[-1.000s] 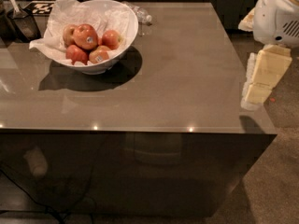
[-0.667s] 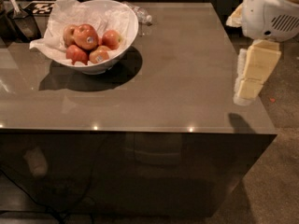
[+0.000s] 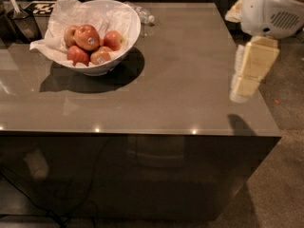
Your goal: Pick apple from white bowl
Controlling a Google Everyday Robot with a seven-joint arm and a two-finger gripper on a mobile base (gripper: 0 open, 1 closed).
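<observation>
The white bowl (image 3: 133, 30) stands at the far left of the grey table (image 3: 180, 84), lined with crumpled white paper. Several red apples lie in it. The apple (image 3: 86, 36), the largest, glossy with a small white sticker, sits on top of the pile. A smaller stickered apple (image 3: 100, 57) lies at the front. My gripper (image 3: 241, 93) hangs from the white arm (image 3: 273, 8) above the table's right edge, pointing down, far to the right of the bowl and empty.
A clear plastic bottle (image 3: 144, 16) lies behind the bowl. A dark container (image 3: 23, 25) with a utensil stands at the far left. The table's front edge (image 3: 142, 133) drops to a dark cabinet. Carpet floor (image 3: 285, 175) lies to the right.
The arm and gripper have moved left, from beside the table's right edge to over it. The bowl and apples have not moved.
</observation>
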